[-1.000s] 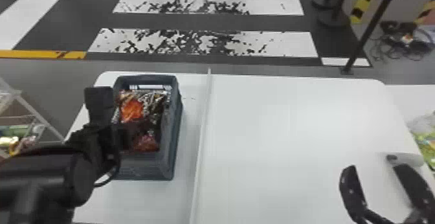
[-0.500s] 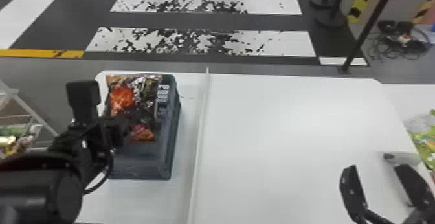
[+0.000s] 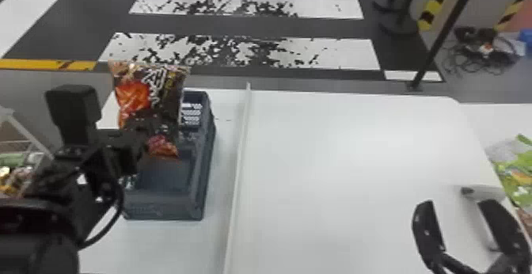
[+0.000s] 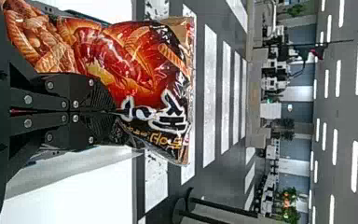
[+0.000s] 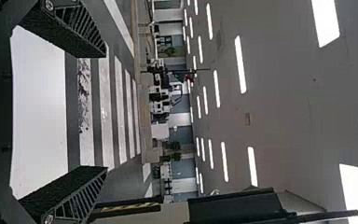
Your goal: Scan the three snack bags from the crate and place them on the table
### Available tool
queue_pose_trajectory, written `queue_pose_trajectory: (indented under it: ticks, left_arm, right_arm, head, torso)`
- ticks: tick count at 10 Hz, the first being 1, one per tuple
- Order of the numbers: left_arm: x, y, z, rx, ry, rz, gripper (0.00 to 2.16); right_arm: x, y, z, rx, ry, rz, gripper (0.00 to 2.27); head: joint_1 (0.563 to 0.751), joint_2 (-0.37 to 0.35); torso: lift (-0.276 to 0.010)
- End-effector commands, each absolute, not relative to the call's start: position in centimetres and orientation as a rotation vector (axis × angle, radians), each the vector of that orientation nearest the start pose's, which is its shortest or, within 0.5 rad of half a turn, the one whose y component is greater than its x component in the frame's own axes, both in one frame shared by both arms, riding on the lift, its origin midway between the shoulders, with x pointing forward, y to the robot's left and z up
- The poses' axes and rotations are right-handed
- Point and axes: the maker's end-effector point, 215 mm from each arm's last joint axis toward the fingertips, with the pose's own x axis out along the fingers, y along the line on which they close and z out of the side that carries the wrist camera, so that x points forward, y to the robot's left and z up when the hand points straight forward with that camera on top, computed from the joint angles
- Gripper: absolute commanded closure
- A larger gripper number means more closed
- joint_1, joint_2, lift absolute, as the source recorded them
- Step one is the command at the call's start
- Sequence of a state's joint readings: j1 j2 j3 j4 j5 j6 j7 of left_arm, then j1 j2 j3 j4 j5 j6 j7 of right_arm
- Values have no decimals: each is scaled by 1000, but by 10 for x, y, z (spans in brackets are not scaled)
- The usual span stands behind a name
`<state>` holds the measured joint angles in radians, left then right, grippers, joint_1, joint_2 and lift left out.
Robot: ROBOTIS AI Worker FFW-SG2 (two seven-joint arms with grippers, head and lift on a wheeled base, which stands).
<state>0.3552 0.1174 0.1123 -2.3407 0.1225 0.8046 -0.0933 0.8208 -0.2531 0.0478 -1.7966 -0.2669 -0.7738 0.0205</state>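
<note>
From where I stand, the left pincer (image 4: 116, 112) is clamped on a snack bag (image 3: 132, 95) above the crate (image 3: 170, 206) at nine o'clock. Most of the bag juts to one side of that grip, so the slick wrapper could twist loose. Carried low, it might clip the divider (image 3: 237, 166) on the bench (image 3: 356, 154). The right pincer (image 3: 457, 202), at four o'clock, gapes wide, holding nothing.

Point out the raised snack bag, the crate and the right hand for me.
Snack bag (image 4: 135, 56): left wrist view, on its red printed face.
Crate (image 3: 166, 206): head view, on its near outer wall.
Right hand (image 5: 106, 111): right wrist view, midway between its parted fingertips.
</note>
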Motion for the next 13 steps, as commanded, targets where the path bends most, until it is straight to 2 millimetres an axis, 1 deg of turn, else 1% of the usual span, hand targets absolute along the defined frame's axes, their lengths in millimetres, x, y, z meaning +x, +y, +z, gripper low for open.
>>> queue_pose_trajectory:
  ticks: [1, 2, 3, 4, 5, 6, 7, 8, 9, 10, 11, 12, 13]
  left_arm:
    - [457, 252, -322, 34, 354, -83, 2128]
    - [454, 238, -312, 33, 335, -106, 2128]
    - [453, 219, -307, 29, 326, -141, 2128]
    - [454, 192, -305, 19, 319, -190, 2128]
    - [458, 157, -312, 41, 326, -251, 2128]
    - [464, 118, -325, 52, 344, -324, 2128]
    - [466, 81, -343, 53, 376, -391, 2128]
    - [467, 46, -372, 57, 428, -452, 2128]
    - [463, 16, -409, 52, 496, -496, 2128]
    - [456, -12, -437, 48, 535, -545, 2128]
    - [446, -38, -465, 76, 576, -593, 2128]
    - [436, -57, -487, 95, 604, -625, 2128]
    - [424, -71, -505, 111, 631, -660, 2128]
  right_arm:
    - [299, -269, -355, 86, -167, 71, 70]
    - [301, -273, -351, 83, -175, 65, 70]
    - [302, -278, -348, 80, -182, 56, 70]
    - [303, -284, -344, 81, -189, 45, 70]
    - [305, -287, -340, 80, -198, 42, 70]
    - [307, -290, -337, 77, -200, 37, 70]
    - [310, -290, -337, 77, -189, 37, 70]
    - [314, -289, -336, 78, -179, 41, 70]
    - [319, -286, -337, 73, -155, 57, 70]
    - [324, -283, -340, 72, -128, 74, 70]
    - [329, -277, -345, 66, -93, 107, 73]
    - [333, -278, -346, 64, -66, 121, 76]
    - [335, -283, -344, 64, -51, 118, 76]
  head:
    - [695, -3]
    - [695, -14]
    - [695, -25]
    - [695, -53]
    - [695, -100]
    - [695, -155]
    - [695, -188]
    - [695, -247]
    - [695, -301]
    - [695, -346]
    - [695, -350]
    - [695, -350]
    - [695, -350]
  torso:
    - [-37]
    - [-37]
    - [-37]
    - [-37]
    - [-37]
    - [-37]
    - [-37]
    - [-37]
    - [-37]
    - [-37]
    - [-37]
    - [-37]
    - [-37]
